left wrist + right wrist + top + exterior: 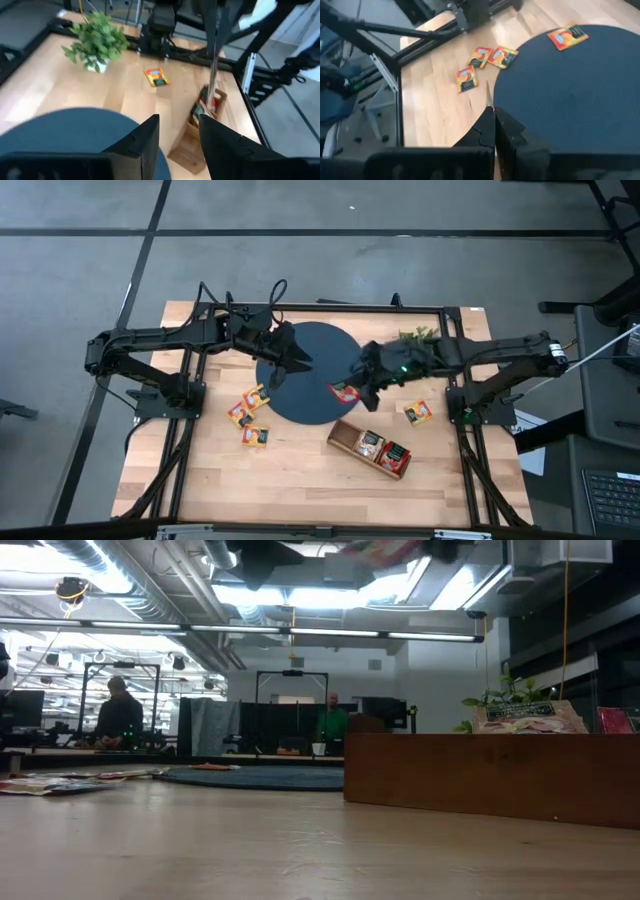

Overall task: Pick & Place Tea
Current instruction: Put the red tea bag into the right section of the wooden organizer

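My right gripper [358,383] hovers above the near right edge of the round dark-blue mat [310,395], shut on a red tea packet [345,390]. My left gripper [178,135] is open and empty above the mat's left part, and also shows in the high view [290,365]. Three loose packets [247,415] lie flat on the wood left of the mat. Another packet [417,412] lies to the right, and one [567,37] lies on the mat. The brown wooden tray [345,437] holds packets [385,450] in its compartments. My right gripper pinches the red packet between its two shut fingers [485,131]. In the right wrist view only the packet's thin edge [489,99] sticks out past the fingertips. The packet is lifted clear of the mat and the table and shows high up in the low view [380,550].
A small green plant [415,335] stands on the table's far right, behind my right arm. The tray lies slanting on the near right part of the table. Black frame rails [190,430] run along the table's sides. Bare wood [300,480] stretches along the near edge.
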{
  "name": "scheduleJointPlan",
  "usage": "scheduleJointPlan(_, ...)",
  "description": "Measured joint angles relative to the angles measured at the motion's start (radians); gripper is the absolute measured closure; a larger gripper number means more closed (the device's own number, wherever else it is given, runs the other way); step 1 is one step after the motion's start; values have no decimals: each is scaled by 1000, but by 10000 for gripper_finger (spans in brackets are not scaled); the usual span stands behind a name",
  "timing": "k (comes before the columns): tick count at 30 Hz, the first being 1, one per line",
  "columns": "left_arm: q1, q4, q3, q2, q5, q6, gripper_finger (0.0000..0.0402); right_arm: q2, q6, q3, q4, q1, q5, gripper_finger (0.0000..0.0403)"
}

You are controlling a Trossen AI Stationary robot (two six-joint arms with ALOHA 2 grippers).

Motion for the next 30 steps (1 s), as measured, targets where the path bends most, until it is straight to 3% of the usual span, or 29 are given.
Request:
scheduleJointPlan(6, 0, -55, 0, 0, 32, 34, 271, -94, 236, 0, -172, 171, 249, 402)
scheduleJointPlan(12, 0, -57, 0, 0, 33, 39, 270, -90, 559, 0, -286, 365, 447, 402)
scheduleJointPlan(20, -41, -89, 0, -1, 35, 65, 274, 2, 982, -2, -460, 569, 466, 402)
scheduleJointPlan(30, -94, -109, 0, -1, 31, 121, 276, 139, 1323, -3, -605, 728, 523, 402)
